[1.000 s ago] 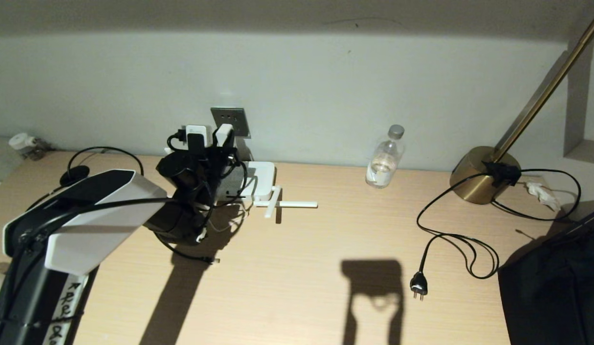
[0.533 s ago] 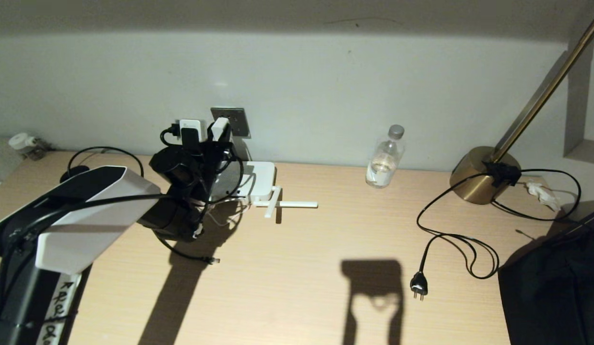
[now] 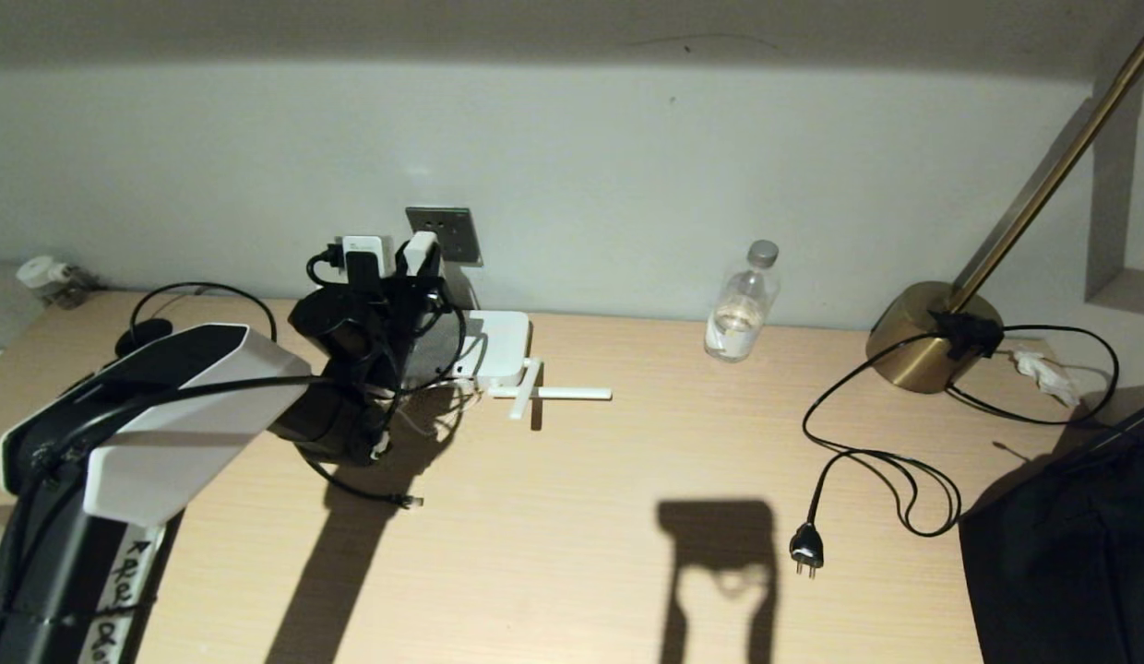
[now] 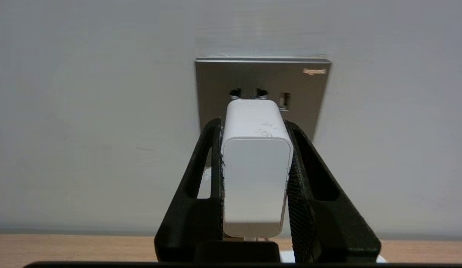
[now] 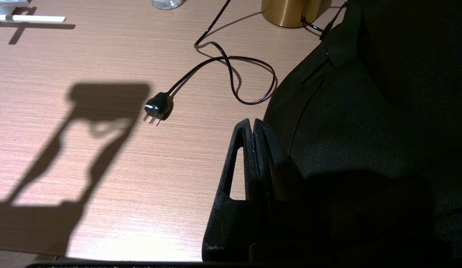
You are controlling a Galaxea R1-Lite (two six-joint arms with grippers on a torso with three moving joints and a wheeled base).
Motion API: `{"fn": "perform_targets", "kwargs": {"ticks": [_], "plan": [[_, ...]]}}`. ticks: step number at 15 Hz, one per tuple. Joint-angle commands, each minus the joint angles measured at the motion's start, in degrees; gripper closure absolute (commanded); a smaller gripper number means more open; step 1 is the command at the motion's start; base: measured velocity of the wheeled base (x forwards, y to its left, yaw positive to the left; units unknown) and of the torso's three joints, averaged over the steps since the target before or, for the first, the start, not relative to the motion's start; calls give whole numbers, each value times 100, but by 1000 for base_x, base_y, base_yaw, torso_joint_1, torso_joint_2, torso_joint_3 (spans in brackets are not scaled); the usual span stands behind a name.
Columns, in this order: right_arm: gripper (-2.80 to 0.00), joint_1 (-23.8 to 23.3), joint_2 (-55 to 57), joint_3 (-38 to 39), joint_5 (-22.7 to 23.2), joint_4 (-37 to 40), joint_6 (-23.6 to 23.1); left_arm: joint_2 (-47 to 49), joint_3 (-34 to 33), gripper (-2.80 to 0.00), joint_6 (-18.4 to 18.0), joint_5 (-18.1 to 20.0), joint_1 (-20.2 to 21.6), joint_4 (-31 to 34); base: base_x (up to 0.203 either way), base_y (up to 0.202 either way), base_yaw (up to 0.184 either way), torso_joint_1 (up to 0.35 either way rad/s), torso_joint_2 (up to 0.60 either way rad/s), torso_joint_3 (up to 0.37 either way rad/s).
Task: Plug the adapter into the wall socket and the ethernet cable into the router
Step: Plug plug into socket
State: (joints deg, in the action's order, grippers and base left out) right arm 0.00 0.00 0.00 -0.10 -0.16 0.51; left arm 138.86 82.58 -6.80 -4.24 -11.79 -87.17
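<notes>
My left fingers (image 4: 255,186) pinch the small white rectangular plastic adapter (image 4: 256,163) by its smooth side faces, held just short of and below the open upper pin holes of the square grey metallic wall socket (image 4: 305,93) on the far wall. It seems light, rigid and rather slippery, so a firm flat-sided hold suits it. The flat white router (image 3: 498,355) lies just below on the wooden counter (image 3: 572,516), with thin black cable (image 3: 360,489) looping near my wrist. My right fingers (image 5: 253,149) rest pressed together, empty, on the right.

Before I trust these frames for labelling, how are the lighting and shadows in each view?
Head view: dim, with long hard shadows across the desk. Left wrist view: evenly lit, adapter and wall socket sharp. Right wrist view: warm cast, a hard shadow on the desk, the black plug clear.
</notes>
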Motion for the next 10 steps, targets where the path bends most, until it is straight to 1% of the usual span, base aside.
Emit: {"fn": "perform_targets", "kwargs": {"ticks": [1,4,7,10], "plan": [[0,0,9,0,1,-2,-6,111,130,0,-4,6,40,-49,0,0,0,0,0,0],[0,0,9,0,1,-2,2,219,180,0,3,35,59,-49,0,0,0,0,0,0],[0,0,9,0,1,-2,-7,305,429,0,-5,29,56,-49,0,0,0,0,0,0],[0,0,9,0,1,-2,-7,308,461,0,-14,29,54,-49,0,0,0,0,0,0]]}}
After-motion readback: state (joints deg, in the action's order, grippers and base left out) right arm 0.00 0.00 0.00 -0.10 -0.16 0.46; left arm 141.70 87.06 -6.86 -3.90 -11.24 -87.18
